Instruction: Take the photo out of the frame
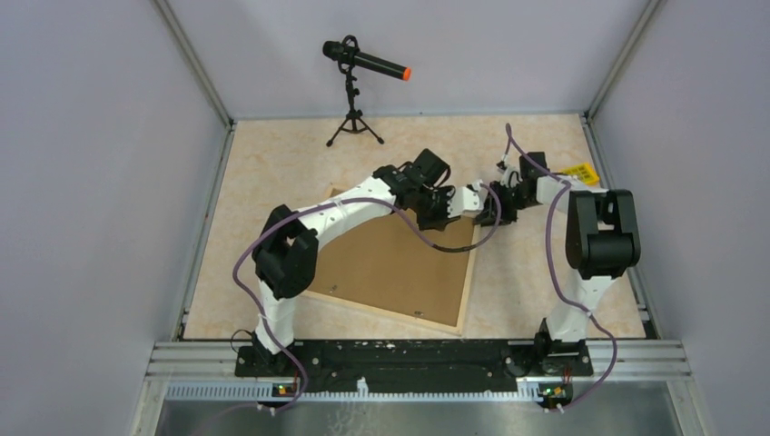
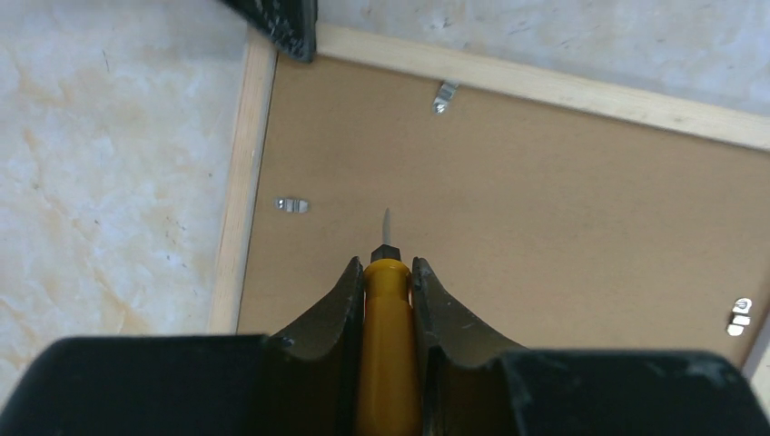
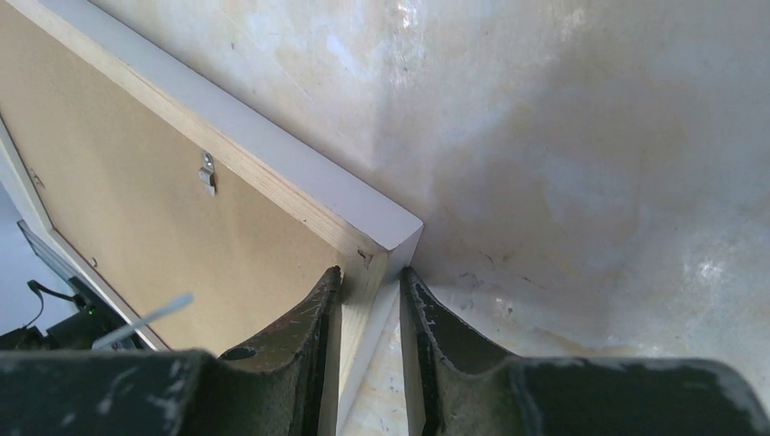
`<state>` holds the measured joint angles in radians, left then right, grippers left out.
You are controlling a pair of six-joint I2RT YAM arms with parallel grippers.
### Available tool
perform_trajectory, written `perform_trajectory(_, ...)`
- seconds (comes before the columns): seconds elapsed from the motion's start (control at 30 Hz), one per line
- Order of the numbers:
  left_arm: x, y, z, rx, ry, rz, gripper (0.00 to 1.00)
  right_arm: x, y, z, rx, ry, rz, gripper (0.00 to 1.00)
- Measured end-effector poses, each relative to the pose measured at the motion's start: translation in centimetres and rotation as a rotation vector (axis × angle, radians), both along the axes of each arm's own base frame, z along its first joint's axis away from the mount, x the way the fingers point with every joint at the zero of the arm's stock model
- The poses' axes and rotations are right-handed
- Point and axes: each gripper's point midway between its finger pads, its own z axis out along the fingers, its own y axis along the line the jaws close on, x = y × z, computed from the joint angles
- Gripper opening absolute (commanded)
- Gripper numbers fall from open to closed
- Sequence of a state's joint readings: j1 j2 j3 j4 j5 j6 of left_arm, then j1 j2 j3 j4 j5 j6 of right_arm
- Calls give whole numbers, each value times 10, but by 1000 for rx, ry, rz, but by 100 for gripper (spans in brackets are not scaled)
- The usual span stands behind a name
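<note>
The frame point(image 1: 390, 268) lies face down on the table, brown hardboard back up, pale wood sides around it. The photo is hidden under the backing. My left gripper point(image 1: 439, 211) is shut on a yellow-handled screwdriver point(image 2: 390, 336). Its thin blade point(image 2: 387, 222) points at the backing, near a metal clip point(image 2: 292, 205) by the left rim. Two more clips point(image 2: 444, 96) point(image 2: 740, 316) sit along other edges. My right gripper point(image 1: 495, 211) is closed on the frame's far right corner point(image 3: 381, 238), one finger inside over the backing, one outside the wood side.
A microphone on a small tripod point(image 1: 356, 82) stands at the back centre. A yellow object point(image 1: 581, 173) lies at the back right behind the right arm. Grey walls enclose the table on three sides.
</note>
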<state>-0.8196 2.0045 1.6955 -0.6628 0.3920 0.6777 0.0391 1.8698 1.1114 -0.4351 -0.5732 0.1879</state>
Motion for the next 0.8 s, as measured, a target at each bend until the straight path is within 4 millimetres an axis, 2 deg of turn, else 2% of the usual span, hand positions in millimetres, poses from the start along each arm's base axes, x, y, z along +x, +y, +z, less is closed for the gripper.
perform_trajectory(0.13, -11, -12, 14, -51, -21, -34, 0, 4, 2, 0, 10, -2, 5, 21)
perform_trajectory(0.27, -14, -25, 14, -79, -21, -35, 0, 5, 3, 0, 12, -1, 7, 20)
perform_trajectory(0.4, -14, -39, 5, -89, -20, -37, 0, 5, 3, 0, 12, -5, 10, 20)
perform_trajectory(0.63, -16, -50, -19, -61, -10, -45, 0, 6, 4, 1, 12, -3, 12, 19)
perform_trajectory(0.8, -21, -57, -18, -68, -18, -59, 0, 6, 4, 0, 13, -2, 12, 19)
